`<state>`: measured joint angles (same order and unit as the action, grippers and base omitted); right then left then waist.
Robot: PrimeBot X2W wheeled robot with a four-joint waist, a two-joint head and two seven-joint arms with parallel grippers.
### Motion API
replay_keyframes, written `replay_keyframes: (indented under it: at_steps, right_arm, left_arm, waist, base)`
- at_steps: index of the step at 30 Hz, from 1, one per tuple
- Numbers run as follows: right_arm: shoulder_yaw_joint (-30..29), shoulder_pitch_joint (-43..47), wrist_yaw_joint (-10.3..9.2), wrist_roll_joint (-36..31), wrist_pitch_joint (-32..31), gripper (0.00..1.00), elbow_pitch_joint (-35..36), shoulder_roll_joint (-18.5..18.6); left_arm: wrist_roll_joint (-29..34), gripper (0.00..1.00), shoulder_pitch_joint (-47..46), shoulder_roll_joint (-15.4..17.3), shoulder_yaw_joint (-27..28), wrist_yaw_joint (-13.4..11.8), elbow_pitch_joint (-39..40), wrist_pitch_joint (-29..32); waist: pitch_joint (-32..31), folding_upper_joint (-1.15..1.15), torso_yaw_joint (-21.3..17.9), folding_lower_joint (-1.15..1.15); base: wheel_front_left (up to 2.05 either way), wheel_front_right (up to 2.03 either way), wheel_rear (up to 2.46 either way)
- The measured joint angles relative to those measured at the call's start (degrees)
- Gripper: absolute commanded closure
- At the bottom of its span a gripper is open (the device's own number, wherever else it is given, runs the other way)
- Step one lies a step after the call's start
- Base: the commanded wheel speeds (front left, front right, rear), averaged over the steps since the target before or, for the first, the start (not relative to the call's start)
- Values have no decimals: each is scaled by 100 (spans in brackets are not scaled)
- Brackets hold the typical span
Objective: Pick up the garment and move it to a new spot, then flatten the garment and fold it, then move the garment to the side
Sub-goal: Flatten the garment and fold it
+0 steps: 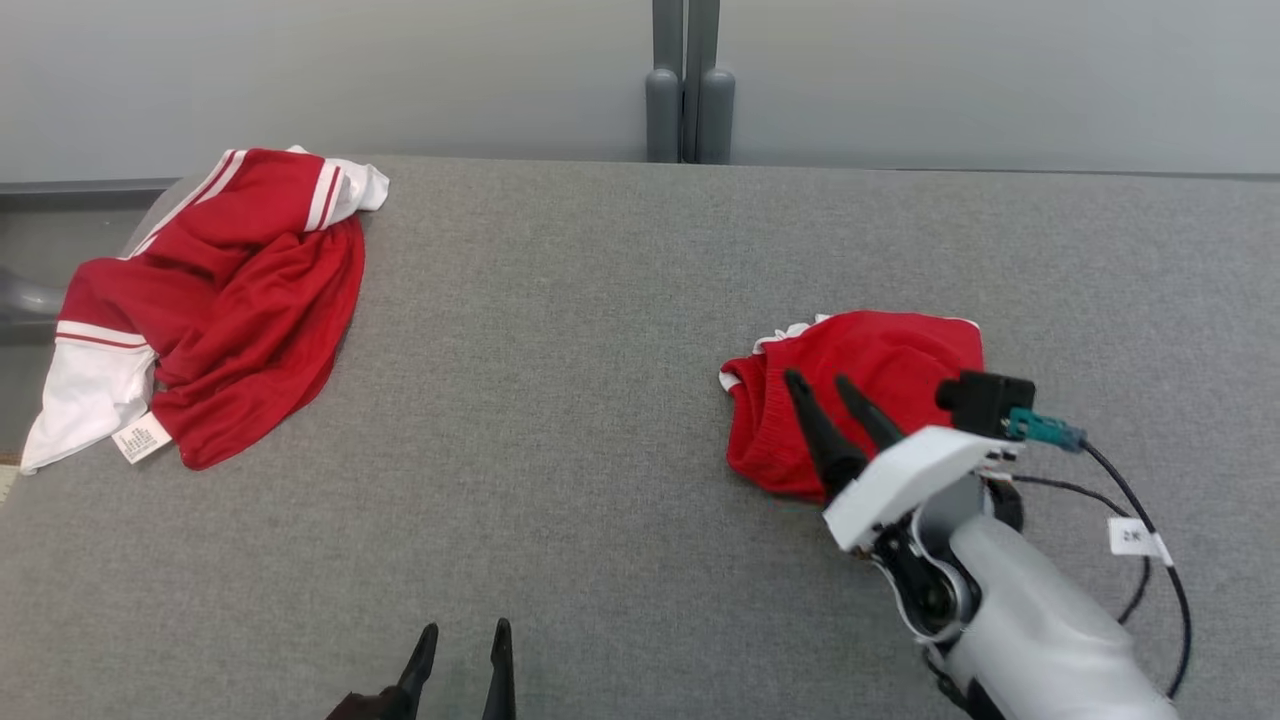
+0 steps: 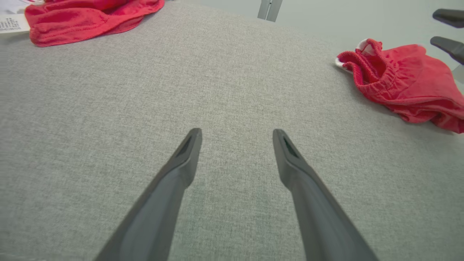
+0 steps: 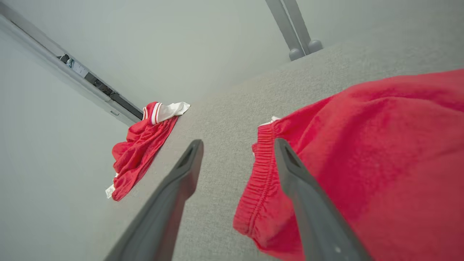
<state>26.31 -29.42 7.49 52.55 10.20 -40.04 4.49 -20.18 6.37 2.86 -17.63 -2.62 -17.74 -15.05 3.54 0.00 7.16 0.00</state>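
Right end effector (image 1: 820, 380) hangs released, fingers spread over the red shorts (image 1: 880, 350). They lie bunched at the right of the worktop (image 1: 600, 400), long axis across it, elastic waistband facing left. Left end effector (image 1: 465, 628) is spread and empty. A white label (image 1: 140, 438) on the jersey (image 1: 230, 290) bears print too small to read.

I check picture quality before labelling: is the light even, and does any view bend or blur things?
Head view: soft even light, only a faint shadow beside the small red garment, all sharp. Left wrist view: wide-angle lens curves the far edge of the table. Right wrist view: tilted, that garment, near the lens, looks slightly soft.
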Motion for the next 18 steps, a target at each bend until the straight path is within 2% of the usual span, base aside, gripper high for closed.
replay_keyframes:
  at_steps: [4,6,8,12,18]
  right_arm:
    - [-186,534,0,-1250,432,0,70,837]
    - [-573,773,0,-1904,465,0,185,1107]
    - [-1216,1102,0,-2697,480,0,715,1240]
    - [-2263,2037,0,-3838,486,0,1834,1217]
    - [-2998,3098,1,-4320,486,0,2687,1003]
  left_arm:
    - [16,0,141,0,155,-27,230,0]
    - [108,0,210,-1,235,-15,355,-1]
    - [241,0,284,-1,345,18,479,0]
    - [405,0,374,0,631,145,704,0]
    - [651,0,488,-1,960,323,860,-1]
  waist:
    - [-175,0,-17,0]
    - [-253,0,-29,0]
    - [-336,0,-42,0]
    - [-465,0,-47,0]
    - [-632,0,-13,0]
  base:
    - [0,0,0]
    - [0,0,0]
    - [0,0,0]
    - [0,0,0]
    - [0,0,0]
